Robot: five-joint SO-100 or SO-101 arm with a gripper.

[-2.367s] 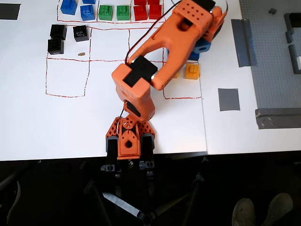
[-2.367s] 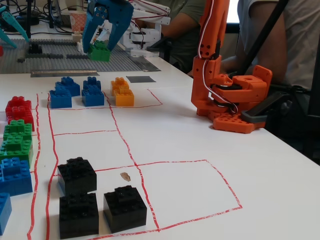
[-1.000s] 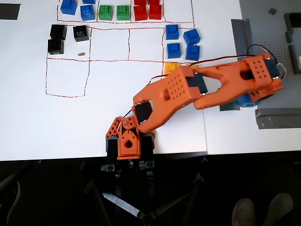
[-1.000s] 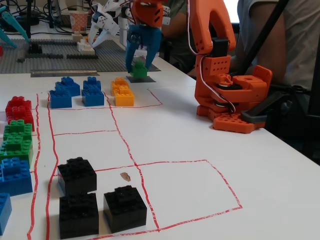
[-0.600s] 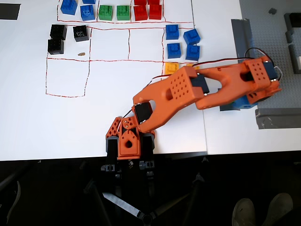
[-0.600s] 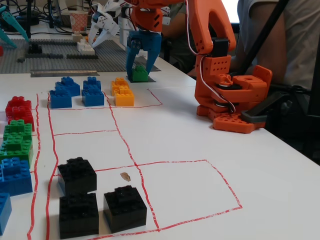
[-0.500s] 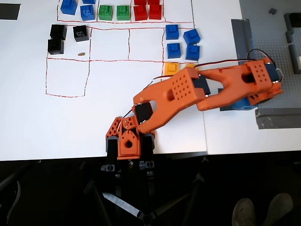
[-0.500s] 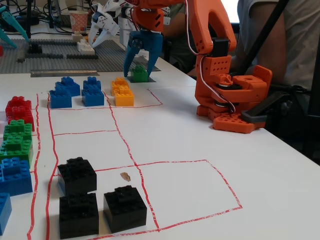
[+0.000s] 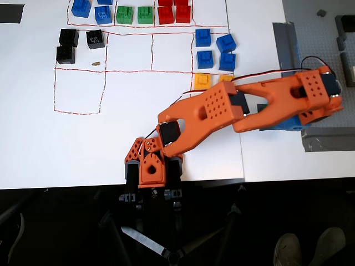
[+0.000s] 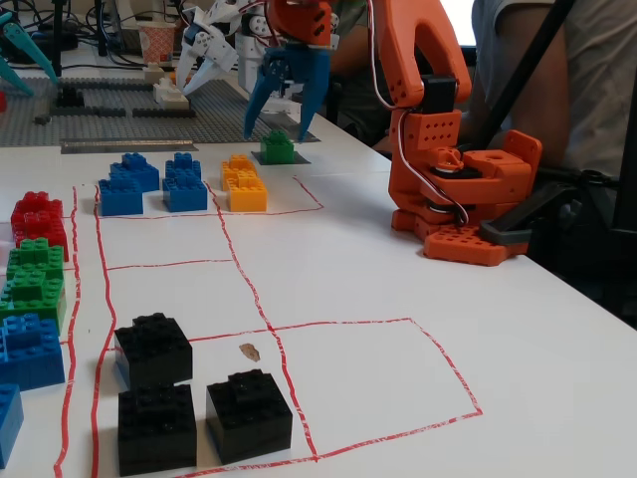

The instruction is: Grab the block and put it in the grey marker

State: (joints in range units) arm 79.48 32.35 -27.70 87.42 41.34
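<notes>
In the fixed view the green block (image 10: 277,147) sits on the grey marker (image 10: 298,159), just beyond the orange bricks (image 10: 244,185). My gripper (image 10: 276,127) hangs over the block with its blue fingers (image 10: 255,110) spread wide, one on each side, not closed on it. In the overhead view the arm stretches to the right. Only a blue part of the gripper (image 9: 280,125) shows under the orange wrist. The block and the marker are hidden below the arm there.
Blue bricks (image 9: 213,50), orange bricks (image 9: 202,81), black bricks (image 9: 69,44), red bricks (image 9: 175,12) and two more green bricks (image 9: 135,15) lie in red-lined boxes. Long grey tape strips (image 9: 288,52) and a grey baseplate (image 9: 324,39) border the right side. The arm's base (image 9: 147,166) stands at the front edge.
</notes>
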